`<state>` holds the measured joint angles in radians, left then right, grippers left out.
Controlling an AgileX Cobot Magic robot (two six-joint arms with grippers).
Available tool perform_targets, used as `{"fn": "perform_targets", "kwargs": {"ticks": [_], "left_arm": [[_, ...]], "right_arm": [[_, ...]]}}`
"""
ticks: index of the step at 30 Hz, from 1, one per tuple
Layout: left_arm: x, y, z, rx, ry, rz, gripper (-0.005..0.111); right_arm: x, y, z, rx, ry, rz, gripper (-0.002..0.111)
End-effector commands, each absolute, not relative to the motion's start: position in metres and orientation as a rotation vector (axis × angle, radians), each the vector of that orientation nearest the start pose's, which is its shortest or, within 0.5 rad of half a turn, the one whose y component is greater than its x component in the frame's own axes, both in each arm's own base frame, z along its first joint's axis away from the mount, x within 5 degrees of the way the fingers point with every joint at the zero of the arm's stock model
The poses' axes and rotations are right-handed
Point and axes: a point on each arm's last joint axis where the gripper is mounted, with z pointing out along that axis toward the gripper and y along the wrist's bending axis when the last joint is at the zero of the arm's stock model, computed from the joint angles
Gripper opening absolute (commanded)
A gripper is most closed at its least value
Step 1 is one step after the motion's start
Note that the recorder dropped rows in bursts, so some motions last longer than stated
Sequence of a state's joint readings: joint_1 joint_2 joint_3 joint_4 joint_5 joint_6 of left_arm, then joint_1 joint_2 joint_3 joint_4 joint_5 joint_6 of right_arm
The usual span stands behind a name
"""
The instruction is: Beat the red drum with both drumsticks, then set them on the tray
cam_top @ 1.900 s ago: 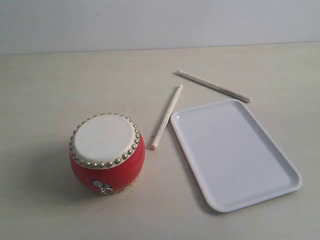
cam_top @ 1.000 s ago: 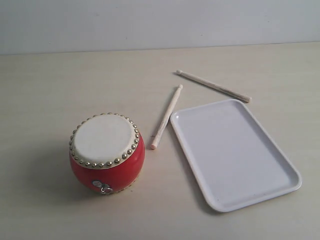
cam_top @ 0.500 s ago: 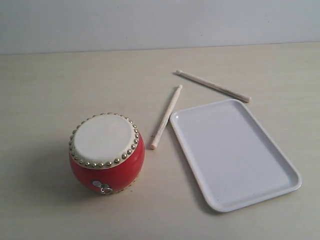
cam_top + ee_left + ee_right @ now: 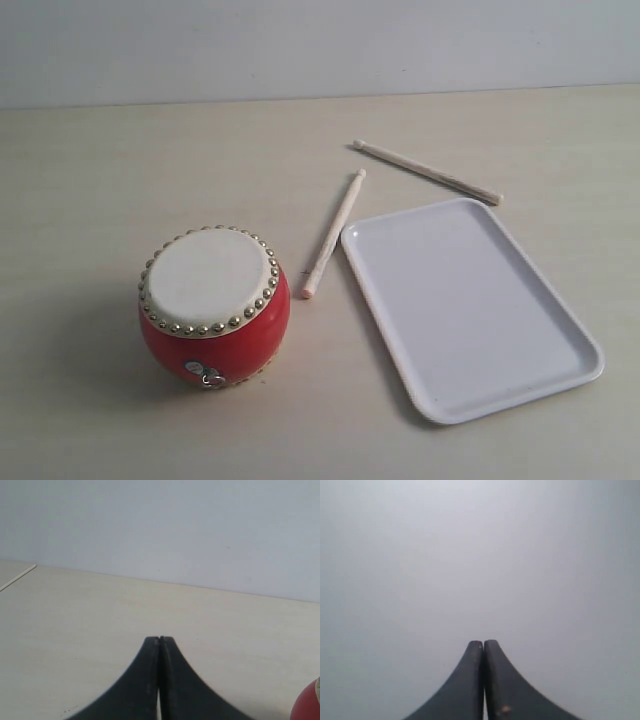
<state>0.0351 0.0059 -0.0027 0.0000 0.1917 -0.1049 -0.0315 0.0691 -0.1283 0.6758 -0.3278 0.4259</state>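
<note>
Drumsticks, two thin pale wooden rods with small rounded tips, both lie flat on the pale counter (image 4: 100,180) beside the flat white rectangular plastic tray (image 4: 470,310), which holds nothing. One stick (image 4: 333,234) runs just beside the tray's long edge, on the side facing the drum. The other stick (image 4: 426,172) lies slantwise just past the tray's far short edge, one end close to its corner. The small round-bellied red drum (image 4: 214,305), cream skin ringed with gold studs, stands beyond the first stick, well apart from the tray.

Neither arm shows from where I stand over the scene. Up close, the left tool (image 4: 159,642) has its black jaws pressed together on nothing, low over bare counter with a sliver of the drum at the edge of its sight. The right tool (image 4: 483,645) is likewise pressed together and empty, facing only blank grey wall.

My guess is nothing has begun, so both pickups lie ahead. Rods this thin, lying flat, could roll or skid out of a pinch. A finger coming down beside either stick could catch the tray's raised rim and shove the tray. A grip far from the middle would let a stick droop and miss the skin. A hard off-centre blow might rock the round drum. Otherwise nothing blocks the way.
</note>
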Motion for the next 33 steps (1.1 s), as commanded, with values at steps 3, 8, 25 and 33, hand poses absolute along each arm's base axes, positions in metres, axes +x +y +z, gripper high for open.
{"fn": "perform_targets", "kwargs": {"ticks": [3, 8, 25, 33], "left_arm": [[0.056, 0.002, 0.196, -0.115, 1.670, -0.061, 0.000], [0.056, 0.002, 0.196, -0.115, 1.670, -0.061, 0.000], [0.056, 0.002, 0.196, -0.115, 1.670, -0.061, 0.000], [0.056, 0.002, 0.196, -0.115, 1.670, -0.061, 0.000]], "right_arm": [[0.112, -0.007, 0.349, 0.499, 1.366, 0.463, 0.000], [0.198, -0.002, 0.404, 0.220, 1.632, 0.241, 0.000], [0.424, 0.047, 0.351, -0.463, 2.259, 0.100, 0.000], [0.439, 0.074, 0.249, -0.964, 2.662, 0.011, 0.001]]}}
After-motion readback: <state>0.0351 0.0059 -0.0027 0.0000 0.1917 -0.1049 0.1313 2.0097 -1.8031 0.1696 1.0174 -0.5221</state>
